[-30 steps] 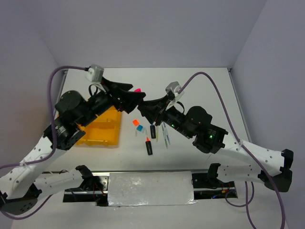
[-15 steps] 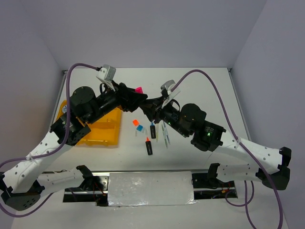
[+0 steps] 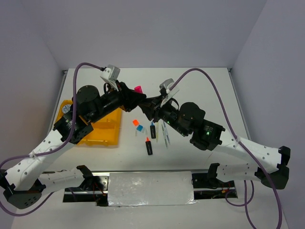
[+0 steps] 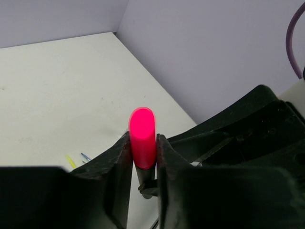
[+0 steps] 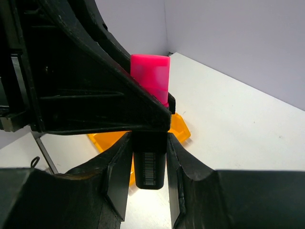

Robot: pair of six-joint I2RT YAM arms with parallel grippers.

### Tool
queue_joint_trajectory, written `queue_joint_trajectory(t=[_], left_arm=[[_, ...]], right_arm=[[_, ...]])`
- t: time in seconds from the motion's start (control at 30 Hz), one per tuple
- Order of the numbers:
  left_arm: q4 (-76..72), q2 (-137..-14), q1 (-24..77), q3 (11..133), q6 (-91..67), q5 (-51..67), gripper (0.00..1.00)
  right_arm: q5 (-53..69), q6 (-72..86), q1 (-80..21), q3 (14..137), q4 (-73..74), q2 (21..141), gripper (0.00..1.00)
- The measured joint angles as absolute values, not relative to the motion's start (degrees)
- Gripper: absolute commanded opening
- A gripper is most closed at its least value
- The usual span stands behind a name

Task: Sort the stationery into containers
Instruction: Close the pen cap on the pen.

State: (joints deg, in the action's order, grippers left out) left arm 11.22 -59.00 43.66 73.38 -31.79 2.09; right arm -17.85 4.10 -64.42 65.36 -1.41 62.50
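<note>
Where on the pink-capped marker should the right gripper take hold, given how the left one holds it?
On the black barrel, coming from the end opposite the cap. The left gripper clamps the pink-capped marker by its cap, so the barrel sticks out free. The right gripper has its fingers against the barrel's sides there.

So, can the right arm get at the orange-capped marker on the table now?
Probably not yet: the right gripper is shut on the pink-capped marker, which the left gripper also clamps. The orange-capped marker itself lies uncovered, so the way looks free once it lets go.
</note>
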Motion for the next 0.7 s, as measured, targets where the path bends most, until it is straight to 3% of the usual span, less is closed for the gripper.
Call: queue_joint_trajectory(t=[0.07, 0.1, 0.2, 0.3, 0.33, 0.43, 0.53, 0.7], left_arm=[[11.2, -59.0, 43.7, 73.4, -31.8, 2.3, 0.18], [11.2, -59.0, 43.6, 73.4, -31.7, 2.3, 0.07], [11.2, -59.0, 43.6, 73.4, -31.6, 2.4, 0.01], [10.5, -58.6, 43.5, 72.9, -31.2, 3.3, 0.00], [9.9, -58.3, 43.5, 72.4, -30.9, 3.7, 0.00], [8.2, -56.5, 43.6, 70.7, -29.9, 6.9, 0.00], [7.2, -54.8, 43.8, 70.6, -28.7, 10.0, 0.00], [2.9, -53.8, 43.7, 69.9, -27.2, 16.8, 0.00]], right_arm=[[-18.0, 3.9, -64.4, 65.4, -1.4, 62.5, 0.00], [-18.0, 3.9, -64.5, 65.4, -1.4, 62.5, 0.00], [-18.0, 4.0, -64.5, 65.4, -1.3, 62.5, 0.04], [-17.7, 4.2, -64.5, 65.4, -1.3, 62.4, 0.40], [-17.3, 4.3, -64.5, 65.4, -1.3, 62.3, 0.64], [-15.7, 5.2, -63.9, 64.9, -1.6, 61.6, 0.87], [-9.3, 7.4, -59.9, 62.2, -2.2, 58.7, 0.91], [15.1, 12.4, -48.7, 58.0, -4.7, 53.7, 0.91]])
